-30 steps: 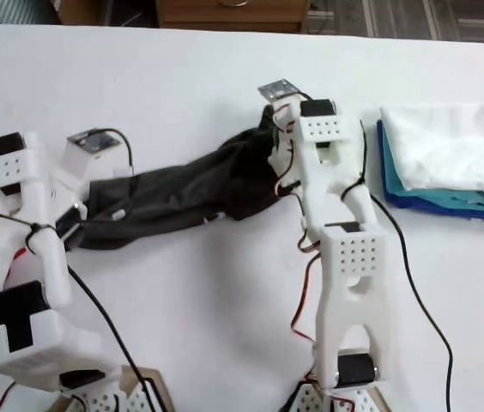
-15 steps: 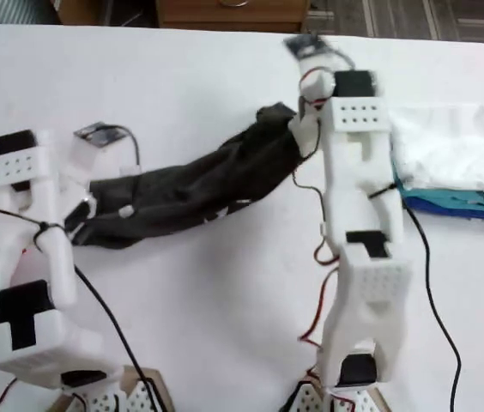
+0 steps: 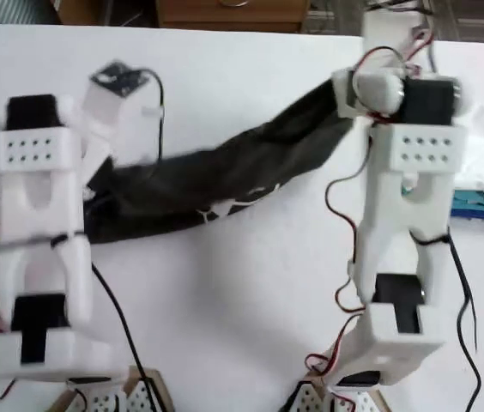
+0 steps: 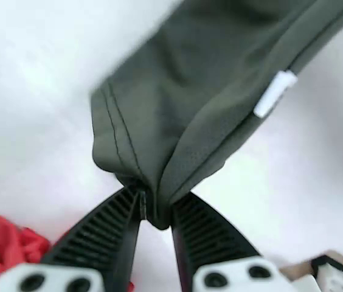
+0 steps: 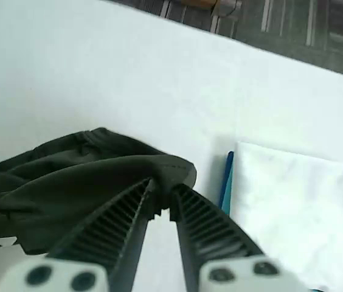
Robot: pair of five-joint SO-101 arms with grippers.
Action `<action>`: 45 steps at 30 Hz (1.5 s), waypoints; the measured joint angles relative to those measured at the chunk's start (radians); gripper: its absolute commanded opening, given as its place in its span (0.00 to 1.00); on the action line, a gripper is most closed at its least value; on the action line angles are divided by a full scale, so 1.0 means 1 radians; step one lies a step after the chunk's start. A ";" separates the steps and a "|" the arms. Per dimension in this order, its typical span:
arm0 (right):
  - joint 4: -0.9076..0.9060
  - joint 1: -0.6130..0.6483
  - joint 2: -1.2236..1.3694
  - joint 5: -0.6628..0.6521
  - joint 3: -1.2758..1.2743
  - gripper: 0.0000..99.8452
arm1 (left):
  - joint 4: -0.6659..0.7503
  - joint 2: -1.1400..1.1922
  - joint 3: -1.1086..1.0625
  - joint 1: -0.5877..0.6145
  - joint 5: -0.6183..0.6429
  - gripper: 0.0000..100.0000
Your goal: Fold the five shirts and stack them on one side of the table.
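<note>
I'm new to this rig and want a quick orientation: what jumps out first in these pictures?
A dark shirt is stretched across the middle of the white table, pinched at one end by the left gripper and at the other by the right gripper. Beside the right arm lies a folded stack, white on top of teal and blue. A red cloth is bunched by the left arm.

The shirt [image 3: 216, 176] is dark grey-green with a white tag [image 4: 275, 94]. The table [image 3: 225, 300] is white. The stack [image 5: 293, 201] is white over blue. The cloth [image 4: 10, 243] is red.
</note>
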State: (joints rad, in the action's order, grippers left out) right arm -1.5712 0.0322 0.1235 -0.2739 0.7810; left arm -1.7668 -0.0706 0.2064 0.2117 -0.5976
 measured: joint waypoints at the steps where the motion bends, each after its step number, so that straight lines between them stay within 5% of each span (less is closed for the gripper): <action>1: 0.002 -0.006 -0.025 0.008 0.000 0.02 | 0.000 -0.043 0.009 -0.015 0.000 0.02; 12: 0.018 -0.026 -0.336 0.021 0.000 0.02 | 0.000 -0.465 0.012 -0.072 -0.003 0.02; 23: 0.091 -0.026 -0.620 0.021 0.006 0.02 | 0.017 -0.727 0.015 0.017 -0.005 0.02; 45: 0.256 -0.026 -0.891 -0.031 0.021 0.02 | 0.055 -0.980 0.035 0.017 0.003 0.02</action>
State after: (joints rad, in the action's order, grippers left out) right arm -1.3149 0.0061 -0.7679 -0.3046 0.8025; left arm -1.7116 -1.0510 0.2417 0.2286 -0.5946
